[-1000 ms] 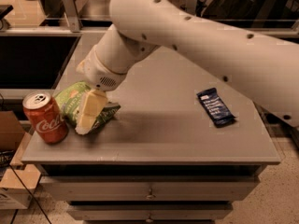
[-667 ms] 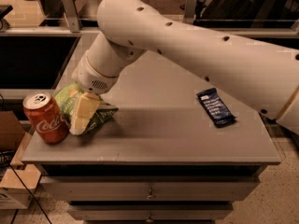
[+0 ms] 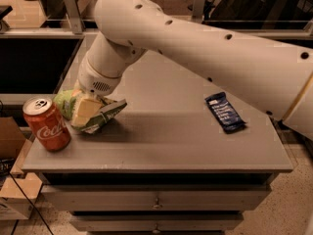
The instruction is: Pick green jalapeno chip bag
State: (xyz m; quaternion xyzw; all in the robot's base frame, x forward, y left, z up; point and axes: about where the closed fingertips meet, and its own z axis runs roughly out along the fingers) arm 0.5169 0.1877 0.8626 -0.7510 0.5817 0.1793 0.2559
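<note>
Down low, gripper (image 3: 87,110) (arm (image 3: 195,48) bent) on green jalapeno chip bag (image 3: 109,112)

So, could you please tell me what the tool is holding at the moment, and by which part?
It cannot be told: the tool sits on the middle of the green jalapeno chip bag, but whether it grips is hidden.
</note>
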